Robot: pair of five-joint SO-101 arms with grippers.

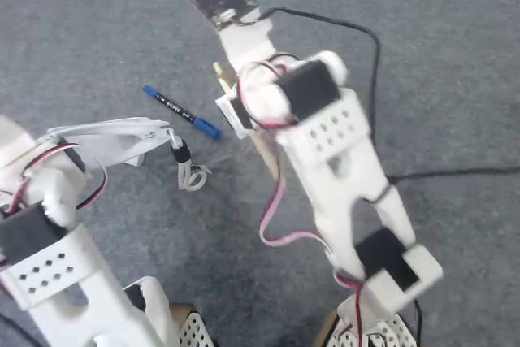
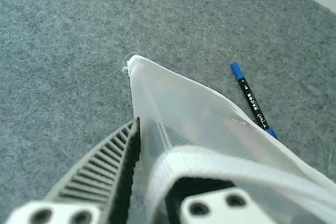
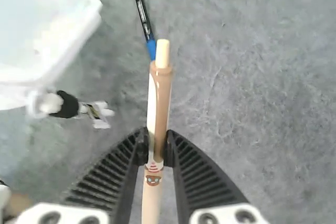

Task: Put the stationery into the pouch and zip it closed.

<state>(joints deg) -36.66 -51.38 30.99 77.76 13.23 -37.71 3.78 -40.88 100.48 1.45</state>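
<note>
Beige pen (image 1: 219, 72) mostly hidden behind R arm (image 1: 333, 152).

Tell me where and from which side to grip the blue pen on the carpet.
Probably mid-barrel, on the black section, coming straight down and closing across its width: the blue pen lies flat on the carpet, slim and straight.

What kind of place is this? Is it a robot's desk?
Probably a robot practice table: white robot arms sit over a grey felt-like mat. The right jaws hold a tan pen, the left jaws a clear pouch, and a black cable trails across.
</note>
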